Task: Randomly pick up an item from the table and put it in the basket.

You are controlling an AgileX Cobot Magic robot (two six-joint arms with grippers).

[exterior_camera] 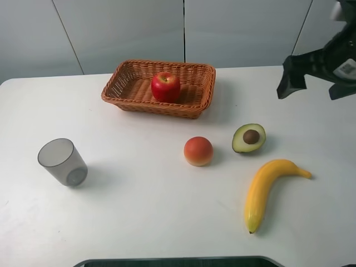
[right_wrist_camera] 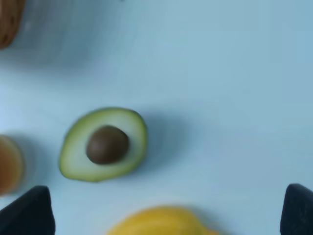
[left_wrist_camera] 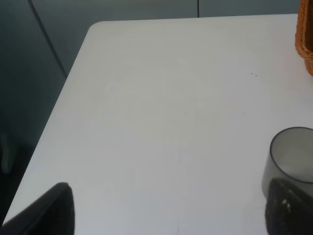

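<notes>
Apple sits in basket, both claws empty.
White worktop (exterior_camera: 139, 222); wicker basket (exterior_camera: 119, 83) holds the red apple (exterior_camera: 166, 87); we judge it stiff, smooth, slippery, best gripped across its widest middle. Both spread, holding nothing: right claw (exterior_camera: 314, 88), left claw (left_wrist_camera: 168, 215).

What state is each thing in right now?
apple: in basket, stem up.
basket: upright, holding the apple.
cup: upright, empty.
avocado half: cut face up, pit in.
banana: unpeeled, lying flat.
orange-red fruit: whole, ungrasped.
left gripper: open, empty.
right gripper: open, empty.
</notes>
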